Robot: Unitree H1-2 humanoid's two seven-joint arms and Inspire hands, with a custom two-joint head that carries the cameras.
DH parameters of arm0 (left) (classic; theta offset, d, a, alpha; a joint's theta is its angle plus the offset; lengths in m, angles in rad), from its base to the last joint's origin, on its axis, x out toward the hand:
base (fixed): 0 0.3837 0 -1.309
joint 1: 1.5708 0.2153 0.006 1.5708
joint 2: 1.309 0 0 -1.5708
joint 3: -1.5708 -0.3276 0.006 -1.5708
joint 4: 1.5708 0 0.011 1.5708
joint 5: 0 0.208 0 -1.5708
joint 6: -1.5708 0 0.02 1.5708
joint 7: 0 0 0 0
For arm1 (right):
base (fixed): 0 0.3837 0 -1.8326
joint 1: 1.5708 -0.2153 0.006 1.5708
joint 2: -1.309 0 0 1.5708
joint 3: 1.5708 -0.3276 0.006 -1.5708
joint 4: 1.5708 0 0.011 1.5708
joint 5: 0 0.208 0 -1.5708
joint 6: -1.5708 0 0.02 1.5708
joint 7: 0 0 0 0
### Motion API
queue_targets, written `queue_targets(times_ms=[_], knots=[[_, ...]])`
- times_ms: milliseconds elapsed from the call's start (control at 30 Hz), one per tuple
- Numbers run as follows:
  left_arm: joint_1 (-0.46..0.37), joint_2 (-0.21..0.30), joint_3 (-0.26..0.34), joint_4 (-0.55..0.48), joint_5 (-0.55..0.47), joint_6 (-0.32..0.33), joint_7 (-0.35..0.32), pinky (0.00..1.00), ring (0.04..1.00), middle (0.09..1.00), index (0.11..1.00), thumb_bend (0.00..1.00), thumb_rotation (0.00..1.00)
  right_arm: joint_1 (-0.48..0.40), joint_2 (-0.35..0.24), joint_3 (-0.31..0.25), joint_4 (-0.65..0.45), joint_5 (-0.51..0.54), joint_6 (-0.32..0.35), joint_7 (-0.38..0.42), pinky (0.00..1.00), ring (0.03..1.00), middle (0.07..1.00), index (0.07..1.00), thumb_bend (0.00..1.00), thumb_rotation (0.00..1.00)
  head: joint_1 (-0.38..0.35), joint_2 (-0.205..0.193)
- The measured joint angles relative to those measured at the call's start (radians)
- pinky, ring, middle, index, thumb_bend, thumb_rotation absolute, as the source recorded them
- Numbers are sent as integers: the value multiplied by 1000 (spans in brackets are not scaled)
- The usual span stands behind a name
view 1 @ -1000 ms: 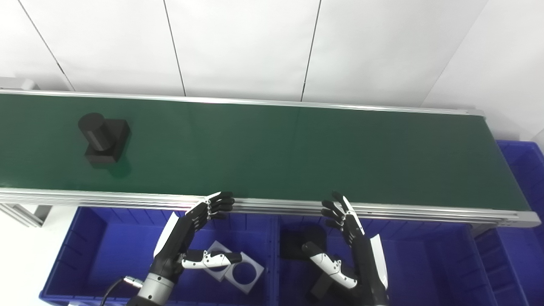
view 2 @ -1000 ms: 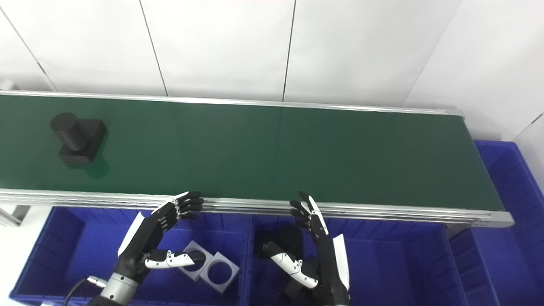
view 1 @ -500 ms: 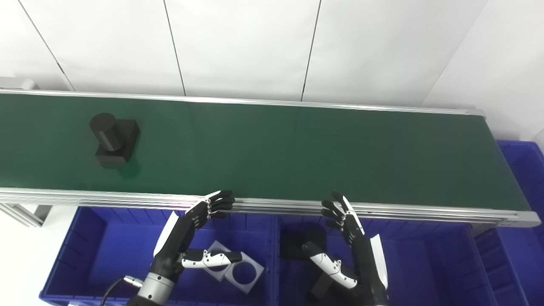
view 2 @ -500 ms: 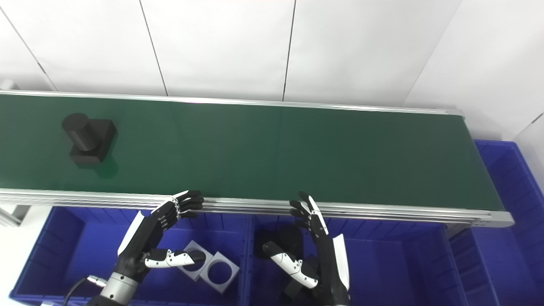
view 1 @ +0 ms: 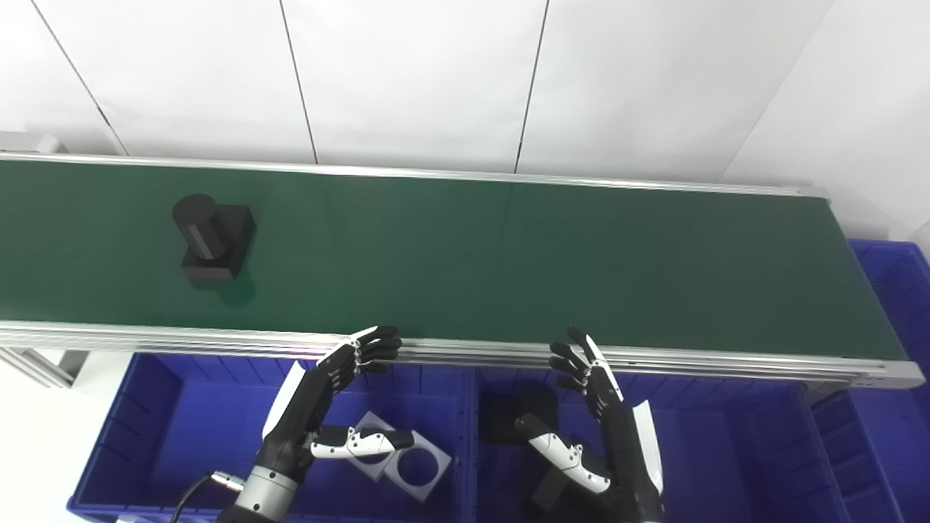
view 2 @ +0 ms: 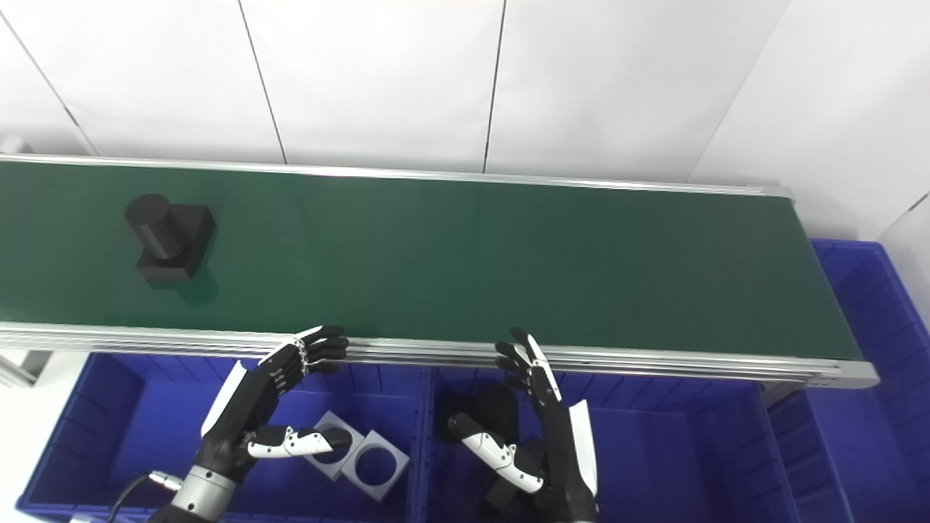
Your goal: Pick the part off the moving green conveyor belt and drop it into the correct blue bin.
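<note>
A black part [view 1: 211, 238] rides the green belt [view 1: 508, 261] far left; both the left hand [view 1: 320, 407] and right hand [view 1: 596, 421] (fingers apart, empty) hover over the blue bins [view 1: 145, 436].

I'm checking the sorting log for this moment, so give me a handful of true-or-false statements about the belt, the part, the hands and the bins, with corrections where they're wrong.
1. The black part lies on the left stretch of the green belt. True.
2. The left hand holds the black part. False: it is open, fingers near the belt's front rail, away from the part.
3. The right hand is open and holds nothing. True.
4. The grey square plates with round holes lie in the bin under the right hand. False: they lie in the left blue bin, by the left hand.
5. The belt carries several parts. False: only one shows on it.
</note>
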Motion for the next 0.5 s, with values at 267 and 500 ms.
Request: queue_targets(times_ms=[267, 500], knots=[[-3, 1, -18, 0, 4, 0, 21, 701, 759, 787, 805, 834, 196, -4, 0, -3, 0, -2, 0, 0, 730, 798, 839, 920, 650, 530, 18, -23], [-18, 10, -62, 24, 33, -1, 71, 700, 761, 787, 799, 831, 208, -19, -7, -23, -7, 25, 0, 6, 750, 812, 845, 921, 618, 469, 90, -67]])
